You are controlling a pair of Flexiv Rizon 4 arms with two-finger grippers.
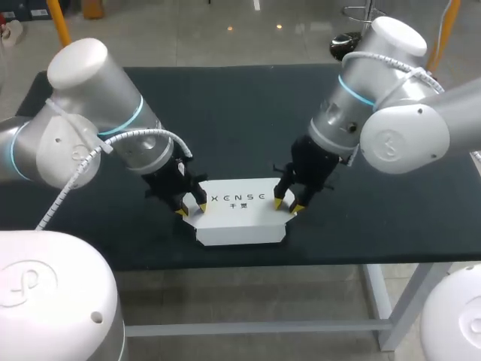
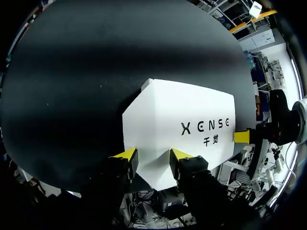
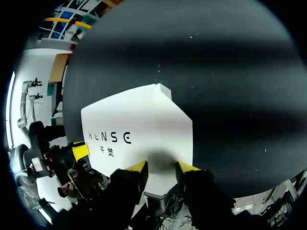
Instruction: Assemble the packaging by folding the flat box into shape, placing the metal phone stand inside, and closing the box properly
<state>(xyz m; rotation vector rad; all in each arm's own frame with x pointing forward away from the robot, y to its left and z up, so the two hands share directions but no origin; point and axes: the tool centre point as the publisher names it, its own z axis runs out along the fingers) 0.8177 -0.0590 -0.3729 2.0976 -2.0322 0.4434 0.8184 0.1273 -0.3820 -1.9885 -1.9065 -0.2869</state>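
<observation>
Box (image 1: 239,213) lies printed face up near front edge of tabletop (image 1: 225,113), btw both arms (looks folded up already). Left jaws and right jaws each stand apart at opposite ends, not clamped. Thin card, prob light & easily creased, so you'd best take it by the end flaps w/ gentle pressure.

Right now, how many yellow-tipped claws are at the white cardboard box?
2: the left gripper at the left end of the white cardboard box, the right gripper at its right end.
</observation>
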